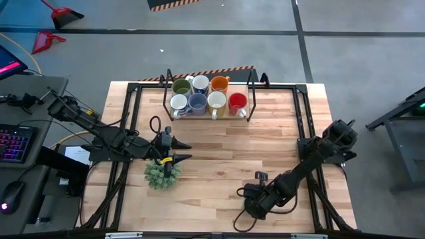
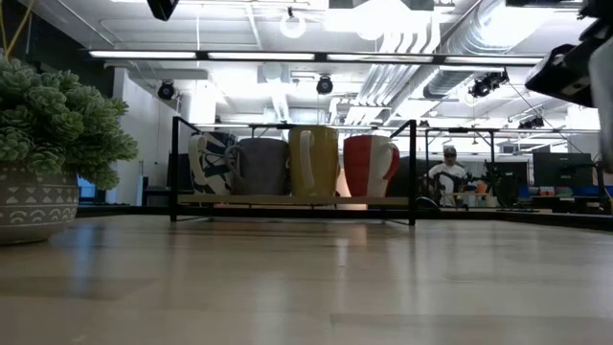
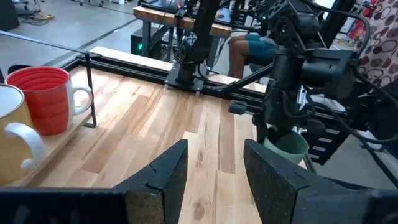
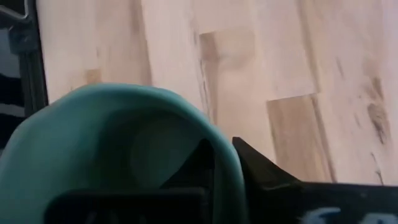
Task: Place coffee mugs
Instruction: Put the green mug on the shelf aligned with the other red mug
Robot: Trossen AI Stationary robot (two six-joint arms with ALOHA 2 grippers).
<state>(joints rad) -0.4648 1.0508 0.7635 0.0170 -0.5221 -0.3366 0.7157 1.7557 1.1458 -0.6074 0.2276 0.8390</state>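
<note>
**Fingers pinch a green rim near the table's front edge**

Dark, wedge-shaped fingers (image 4: pixel 261 171) of the right gripper (image 1: pixel 255 206) are closed on the thin curved rim of a smooth, glossy pale green mug (image 4: pixel 124 143), one finger inside the bowl and one outside. That mug hangs over pale planked wood, well in front of the rack (image 1: pixel 166 89) and towards its right end. The left gripper (image 1: pixel 180 151) has its matte, textured fingers (image 3: pixel 165 177) parted and holding nothing, in front of the rack's left end, just beside a bushy plant (image 1: pixel 161 174) in a patterned pot. On the black wire-framed rack, seven round ceramic mugs stand in two rows: olive (image 1: pixel 180 86), white (image 1: pixel 200 83) and orange (image 1: pixel 220 84) behind; white (image 1: pixel 178 102), blue (image 1: pixel 197 102), cream (image 1: pixel 216 100) and ribbed red (image 1: pixel 238 101) in front
</note>
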